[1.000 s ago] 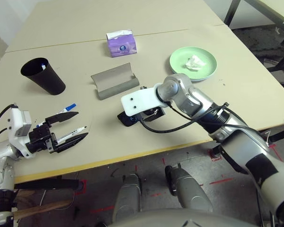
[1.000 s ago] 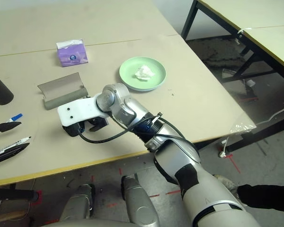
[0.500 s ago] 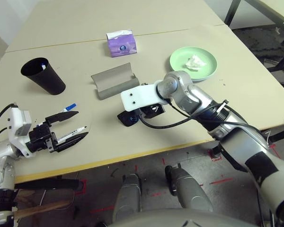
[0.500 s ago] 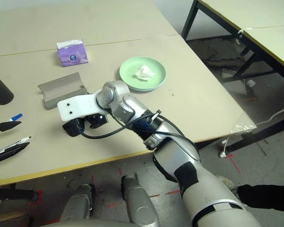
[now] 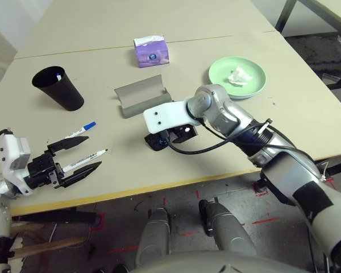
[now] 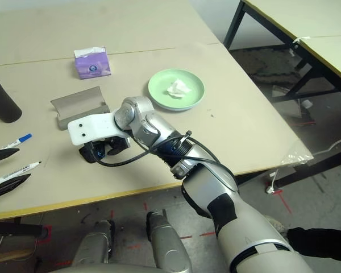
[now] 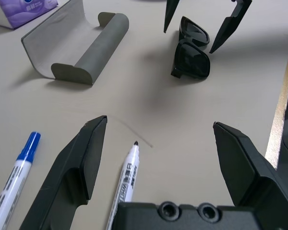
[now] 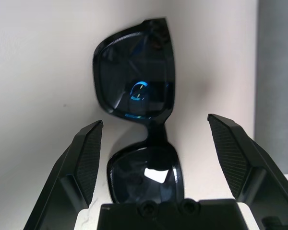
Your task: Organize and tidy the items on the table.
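Right gripper (image 8: pixel 156 158) held still over sunglasses (image 8: pixel 139 96), tilted down, jaws spread; left gripper (image 7: pixel 158 158) open.

We record a beige tabletop (image 5: pixel 307 102) with a yellowish front edge. The sunglasses (image 8: pixel 137 88) are glossy black; the glasses case (image 5: pixel 142 96) is plain grey. The plate (image 5: pixel 253 82) is light green, the crumpled tissue (image 5: pixel 237 74) on it white. The tissue box (image 5: pixel 152 51) is purple, the cup (image 5: pixel 59 89) black. Two white markers: one blue-capped (image 5: pixel 80 129), one uncapped.
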You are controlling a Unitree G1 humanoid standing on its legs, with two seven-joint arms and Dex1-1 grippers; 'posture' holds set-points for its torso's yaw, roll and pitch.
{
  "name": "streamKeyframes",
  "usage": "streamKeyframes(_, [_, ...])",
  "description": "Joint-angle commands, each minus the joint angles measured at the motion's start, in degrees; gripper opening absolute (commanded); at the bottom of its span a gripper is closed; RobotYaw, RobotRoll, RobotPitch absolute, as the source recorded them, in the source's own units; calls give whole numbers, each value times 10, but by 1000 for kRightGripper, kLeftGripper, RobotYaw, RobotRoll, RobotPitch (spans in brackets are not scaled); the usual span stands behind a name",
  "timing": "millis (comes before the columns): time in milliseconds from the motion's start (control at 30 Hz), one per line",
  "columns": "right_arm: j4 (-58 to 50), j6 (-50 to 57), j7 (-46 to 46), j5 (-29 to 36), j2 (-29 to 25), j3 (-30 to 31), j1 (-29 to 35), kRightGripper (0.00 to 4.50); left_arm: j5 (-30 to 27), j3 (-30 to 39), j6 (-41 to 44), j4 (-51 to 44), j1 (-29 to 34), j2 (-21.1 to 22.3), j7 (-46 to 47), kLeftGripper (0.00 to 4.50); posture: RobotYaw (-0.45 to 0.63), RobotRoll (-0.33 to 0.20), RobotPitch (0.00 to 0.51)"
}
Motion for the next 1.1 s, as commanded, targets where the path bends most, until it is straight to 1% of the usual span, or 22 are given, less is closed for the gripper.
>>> streamKeyframes(33, [-5,5,14,-4,-2,11,1,4451,0,6,5,-8,7,-3,3,4500,1,0,175])
streamKeyframes(400, [-13,23,28,-8,-10,10,0,4451,1,0,6,-7,-1,-5,5,4500,-12,0,176])
streamKeyframes(733, [-6,36,22,-2,18,4,-19,4451,2,-1,6,-8,1,-9,7,4500,-2,0,179])
streamKeyframes(1100, [3,20,13,-3,15,7,-12,4451,1,3,7,-16,7,-12,12,4500,3,0,181])
